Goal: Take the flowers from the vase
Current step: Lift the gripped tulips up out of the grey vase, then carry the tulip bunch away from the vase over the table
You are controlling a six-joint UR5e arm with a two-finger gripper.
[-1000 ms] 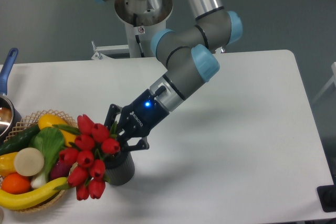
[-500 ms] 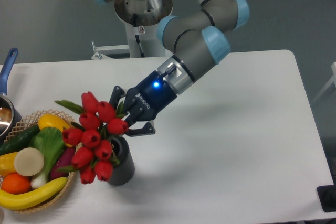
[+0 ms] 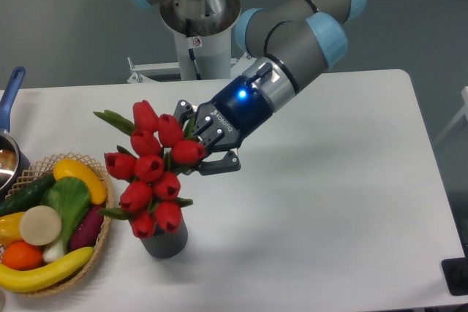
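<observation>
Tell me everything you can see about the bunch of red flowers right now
The flowers are a tight bunch of about nine glossy red tulip buds, plastic-looking, with green leaves poking out at the upper left and lower left. The gripper is closed on the bunch from its right side, and the buds tilt left. The lowest buds hang just over the rim of the dark grey ribbed vase; the stems are hidden, so whether they have cleared it cannot be told.
</observation>
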